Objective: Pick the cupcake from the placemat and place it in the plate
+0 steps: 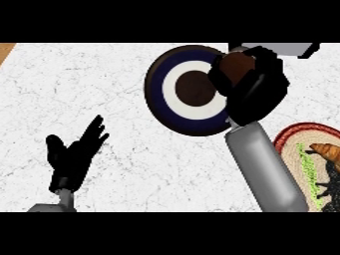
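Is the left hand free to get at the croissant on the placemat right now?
Probably not. The left hand rests open at the view's lower left, while the croissant lies far right on the placemat, with the right forearm between them.

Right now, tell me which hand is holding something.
The right hand, over the plate's right edge, curled round the brown cupcake. The left hand rests open at lower left.

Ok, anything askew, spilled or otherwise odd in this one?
Nothing spilled or damaged. The right hand is curled round the cupcake at the plate's right rim. The croissant lies on the placemat at the right edge. The left hand rests open, lower left.
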Motion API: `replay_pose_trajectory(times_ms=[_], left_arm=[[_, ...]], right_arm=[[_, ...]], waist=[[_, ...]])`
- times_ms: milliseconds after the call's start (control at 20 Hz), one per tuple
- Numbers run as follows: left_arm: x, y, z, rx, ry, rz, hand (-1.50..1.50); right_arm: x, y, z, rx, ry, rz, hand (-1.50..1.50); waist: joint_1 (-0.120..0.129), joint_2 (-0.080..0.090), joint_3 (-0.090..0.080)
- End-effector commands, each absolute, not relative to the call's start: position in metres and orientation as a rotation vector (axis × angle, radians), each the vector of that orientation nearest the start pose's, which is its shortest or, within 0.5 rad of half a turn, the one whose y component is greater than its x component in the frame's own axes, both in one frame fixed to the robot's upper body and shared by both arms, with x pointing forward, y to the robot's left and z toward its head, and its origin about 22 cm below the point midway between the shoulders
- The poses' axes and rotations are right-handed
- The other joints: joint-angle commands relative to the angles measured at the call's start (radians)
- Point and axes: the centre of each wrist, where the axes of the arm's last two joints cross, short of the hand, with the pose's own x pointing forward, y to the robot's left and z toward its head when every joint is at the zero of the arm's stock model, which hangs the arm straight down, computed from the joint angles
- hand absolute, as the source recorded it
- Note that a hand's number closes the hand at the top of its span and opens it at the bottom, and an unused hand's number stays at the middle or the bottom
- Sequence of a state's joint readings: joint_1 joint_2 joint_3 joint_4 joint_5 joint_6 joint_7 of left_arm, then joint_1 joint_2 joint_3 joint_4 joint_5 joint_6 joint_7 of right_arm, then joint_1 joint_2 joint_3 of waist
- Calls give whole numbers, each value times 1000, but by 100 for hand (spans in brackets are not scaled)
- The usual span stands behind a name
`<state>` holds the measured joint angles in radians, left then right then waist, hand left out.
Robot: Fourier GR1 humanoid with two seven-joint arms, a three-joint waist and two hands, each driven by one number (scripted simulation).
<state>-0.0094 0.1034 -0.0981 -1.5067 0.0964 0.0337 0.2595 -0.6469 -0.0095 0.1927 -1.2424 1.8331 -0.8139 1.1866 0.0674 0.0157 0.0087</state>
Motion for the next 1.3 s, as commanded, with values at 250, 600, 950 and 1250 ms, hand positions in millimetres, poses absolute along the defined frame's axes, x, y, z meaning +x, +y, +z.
replay_pose_trajectory(times_ms=[250,600,950,1250], left_arm=[[240,218,-20,-52,-1214,-76,0],[250,219,-26,-21,-1200,-46,0],[235,225,-36,-45,-1197,-52,0],[232,230,-33,-20,-1174,-18,0]], right_arm=[[383,-123,57,-1413,-1153,-266,-150],[392,-114,37,-1251,-1392,-330,-150],[389,-108,42,-1193,-1632,-595,-150],[363,-99,48,-1033,-1643,-679,-150]], waist=[[22,12,-6],[-15,6,-6],[-14,3,-6],[-48,-10,-6]])
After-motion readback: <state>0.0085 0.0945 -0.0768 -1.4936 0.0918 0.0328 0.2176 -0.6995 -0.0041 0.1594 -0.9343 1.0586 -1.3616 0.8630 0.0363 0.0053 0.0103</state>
